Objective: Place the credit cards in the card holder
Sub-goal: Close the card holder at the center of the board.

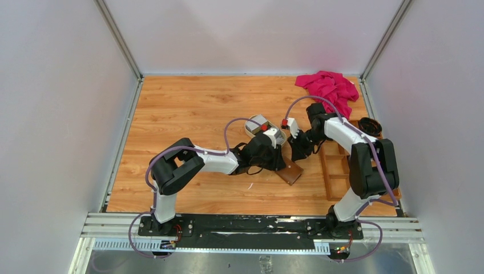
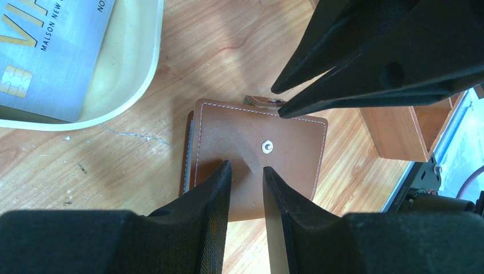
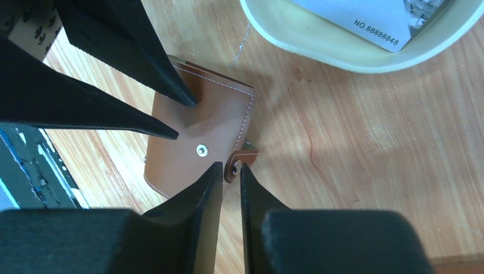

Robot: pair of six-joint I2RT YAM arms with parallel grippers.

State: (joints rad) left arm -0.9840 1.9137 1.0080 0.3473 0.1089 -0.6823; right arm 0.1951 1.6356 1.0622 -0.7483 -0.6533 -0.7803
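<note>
The card holder (image 2: 259,149) is a brown leather wallet lying folded shut on the table, with its snap stud facing up. My left gripper (image 2: 246,166) rests its tips on the wallet's cover, jaws slightly apart with nothing between them. My right gripper (image 3: 231,165) comes in from the opposite side, and its fingertips close in on the wallet's snap tab (image 3: 235,165). One of the credit cards (image 2: 45,51), pale grey-blue with a gold chip, lies in the cream tray (image 2: 128,85). A white card (image 3: 359,17) shows in the same tray. In the top view both grippers meet over the wallet (image 1: 291,171).
A wooden compartment box (image 1: 337,168) stands just right of the wallet. A red cloth (image 1: 328,88) lies at the back right, and a black round object (image 1: 370,125) sits in the back right corner of the box. The cream tray (image 1: 262,124) lies just behind the grippers.
</note>
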